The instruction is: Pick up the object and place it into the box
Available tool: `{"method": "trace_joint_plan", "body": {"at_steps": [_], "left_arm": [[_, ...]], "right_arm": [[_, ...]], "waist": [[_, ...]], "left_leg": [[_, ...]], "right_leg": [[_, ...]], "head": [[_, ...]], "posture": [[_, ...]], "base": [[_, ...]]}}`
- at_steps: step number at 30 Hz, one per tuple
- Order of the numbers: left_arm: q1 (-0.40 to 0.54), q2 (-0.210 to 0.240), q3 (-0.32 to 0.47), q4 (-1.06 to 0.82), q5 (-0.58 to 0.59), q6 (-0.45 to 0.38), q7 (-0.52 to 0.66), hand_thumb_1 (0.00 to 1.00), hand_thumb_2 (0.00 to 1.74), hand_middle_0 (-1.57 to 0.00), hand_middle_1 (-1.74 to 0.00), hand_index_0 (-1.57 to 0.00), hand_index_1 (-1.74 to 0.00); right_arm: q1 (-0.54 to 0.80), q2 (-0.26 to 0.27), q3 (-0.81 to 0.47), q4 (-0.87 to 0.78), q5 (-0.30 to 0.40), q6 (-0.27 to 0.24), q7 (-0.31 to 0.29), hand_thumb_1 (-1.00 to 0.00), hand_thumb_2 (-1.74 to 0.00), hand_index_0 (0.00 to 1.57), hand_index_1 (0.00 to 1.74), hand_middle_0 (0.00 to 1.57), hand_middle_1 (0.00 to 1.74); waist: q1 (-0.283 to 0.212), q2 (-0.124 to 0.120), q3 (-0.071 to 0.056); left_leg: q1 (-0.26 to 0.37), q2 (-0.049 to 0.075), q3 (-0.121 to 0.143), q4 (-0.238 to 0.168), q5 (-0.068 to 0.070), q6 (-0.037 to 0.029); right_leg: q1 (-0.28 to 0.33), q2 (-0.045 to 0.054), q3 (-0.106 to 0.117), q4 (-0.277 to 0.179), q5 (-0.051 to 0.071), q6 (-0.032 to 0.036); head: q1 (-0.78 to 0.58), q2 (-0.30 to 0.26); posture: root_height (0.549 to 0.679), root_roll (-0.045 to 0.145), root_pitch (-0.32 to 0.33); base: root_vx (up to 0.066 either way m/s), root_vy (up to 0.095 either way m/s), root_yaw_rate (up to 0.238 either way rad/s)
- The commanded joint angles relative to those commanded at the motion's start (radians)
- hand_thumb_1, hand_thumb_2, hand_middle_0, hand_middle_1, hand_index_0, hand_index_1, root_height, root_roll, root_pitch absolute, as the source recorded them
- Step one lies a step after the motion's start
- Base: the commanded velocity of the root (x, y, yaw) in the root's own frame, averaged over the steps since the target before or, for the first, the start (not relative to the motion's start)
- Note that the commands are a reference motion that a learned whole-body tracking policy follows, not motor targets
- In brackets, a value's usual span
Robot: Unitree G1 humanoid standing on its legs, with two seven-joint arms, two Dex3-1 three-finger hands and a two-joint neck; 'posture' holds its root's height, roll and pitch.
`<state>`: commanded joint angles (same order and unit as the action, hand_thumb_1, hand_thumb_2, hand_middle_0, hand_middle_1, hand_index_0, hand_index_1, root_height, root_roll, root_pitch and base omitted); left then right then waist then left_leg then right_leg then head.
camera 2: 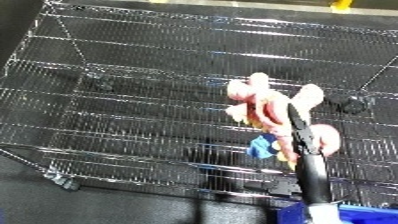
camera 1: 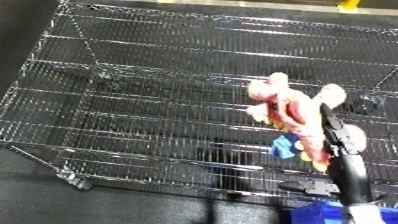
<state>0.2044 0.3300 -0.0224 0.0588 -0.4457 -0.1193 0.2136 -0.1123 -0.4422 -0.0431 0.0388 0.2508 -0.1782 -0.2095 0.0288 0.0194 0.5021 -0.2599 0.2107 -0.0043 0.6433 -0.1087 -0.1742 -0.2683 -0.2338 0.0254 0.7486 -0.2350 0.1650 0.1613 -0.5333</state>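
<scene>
Toy [camera 1: 298, 112]: pink plush, right of centre, held above wire bin [camera 1: 133, 100]. Rt hand [camera 1: 336, 137]: fingers clasped round toy, lower right; prob. raised for drop into bin. Lt hand: not visible.

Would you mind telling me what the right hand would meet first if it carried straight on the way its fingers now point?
The right hand points up the view, lying against the pink plush toy, so the toy likely comes first; beyond it is the wire bin. Depth is unclear.
</scene>
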Motion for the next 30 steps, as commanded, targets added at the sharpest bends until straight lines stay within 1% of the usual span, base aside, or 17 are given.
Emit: {"method": "trace_joint_plan", "body": {"at_steps": [8, 12, 15, 21, 25, 30], "left_arm": [[0.000, 0.001, -0.011, 0.011, -0.010, 0.003, -0.004, 1.00, 1.74, -1.57, -1.74, -1.57, -1.74], [0.007, 0.007, -0.016, 0.010, -0.007, 0.007, -0.012, 1.00, 1.74, -1.57, -1.74, -1.57, -1.74], [0.017, 0.016, -0.013, 0.002, -0.018, 0.007, -0.014, 1.00, 1.74, -1.57, -1.74, -1.57, -1.74], [0.046, 0.041, -0.025, -0.019, -0.042, 0.003, -0.016, 1.00, 1.74, -1.57, -1.74, -1.57, -1.74], [0.058, 0.059, -0.046, -0.032, -0.055, -0.001, -0.023, 1.00, 1.74, -1.57, -1.74, -1.57, -1.74], [0.063, 0.077, -0.080, -0.043, -0.069, -0.012, -0.025, 1.00, 1.74, -1.57, -1.74, -1.57, -1.74]], "right_arm": [[-0.010, -0.011, 0.005, 0.002, -0.015, 0.006, 0.000, 0.00, 0.00, 0.00, 0.00, 0.00, 0.00], [-0.030, -0.034, 0.013, -0.003, -0.033, 0.010, 0.002, 0.00, 0.00, 0.00, 0.00, 0.00, 0.00], [-0.060, -0.079, 0.014, -0.001, -0.051, 0.021, 0.000, 0.00, 0.00, 0.00, 0.00, 0.00, 0.00], [-0.159, -0.215, 0.021, 0.104, -0.061, 0.052, -0.014, 0.00, 0.00, 0.00, 0.00, 0.00, 0.00], [-0.225, -0.275, 0.039, 0.186, -0.044, 0.078, -0.033, 0.00, 0.00, 0.00, 0.00, 0.00, 0.00], [-0.304, -0.325, 0.077, 0.291, -0.029, 0.109, -0.051, 0.00, 0.00, 0.00, 0.00, 0.00, 0.00]], "waist": [[-0.002, 0.000, -0.001], [0.000, 0.000, 0.001], [0.003, 0.000, 0.004], [0.014, 0.007, 0.013], [0.021, 0.021, 0.018], [0.027, 0.046, 0.018]], "left_leg": [[-0.003, 0.000, -0.002, -0.001, 0.005, -0.0012], [-0.005, 0.000, -0.004, 0.000, 0.008, -0.0016], [-0.007, 0.001, -0.004, 0.000, 0.009, -0.0033], [-0.021, 0.000, -0.008, 0.007, 0.012, -0.0080], [-0.034, -0.004, -0.012, 0.010, 0.016, -0.0101], [-0.065, -0.011, -0.014, 0.016, 0.019, -0.0110]], "right_leg": [[-0.004, -0.0011, 0.001, -0.002, 0.005, -0.0004], [-0.009, 0.0000, 0.002, -0.001, 0.009, -0.0006], [-0.015, -0.0003, 0.004, 0.001, 0.011, 0.0000], [-0.039, -0.0041, 0.008, 0.019, 0.016, 0.0008], [-0.062, -0.0069, 0.010, 0.031, 0.019, 0.0029], [-0.105, -0.0111, 0.016, 0.050, 0.020, 0.0052]], "head": [[0.026, 0.009], [0.070, 0.031], [0.115, 0.046], [0.230, 0.073], [0.279, 0.093], [0.353, 0.135]], "posture": [[0.624, 0.046, -0.223], [0.623, 0.045, -0.224], [0.623, 0.045, -0.223], [0.620, 0.046, -0.217], [0.618, 0.048, -0.208], [0.615, 0.051, -0.187]], "base": [[0.000, -0.005, -0.009], [0.011, -0.015, -0.020], [0.010, -0.020, 0.000], [0.009, -0.033, 0.018], [0.011, -0.025, 0.018], [0.008, -0.020, 0.012]]}}
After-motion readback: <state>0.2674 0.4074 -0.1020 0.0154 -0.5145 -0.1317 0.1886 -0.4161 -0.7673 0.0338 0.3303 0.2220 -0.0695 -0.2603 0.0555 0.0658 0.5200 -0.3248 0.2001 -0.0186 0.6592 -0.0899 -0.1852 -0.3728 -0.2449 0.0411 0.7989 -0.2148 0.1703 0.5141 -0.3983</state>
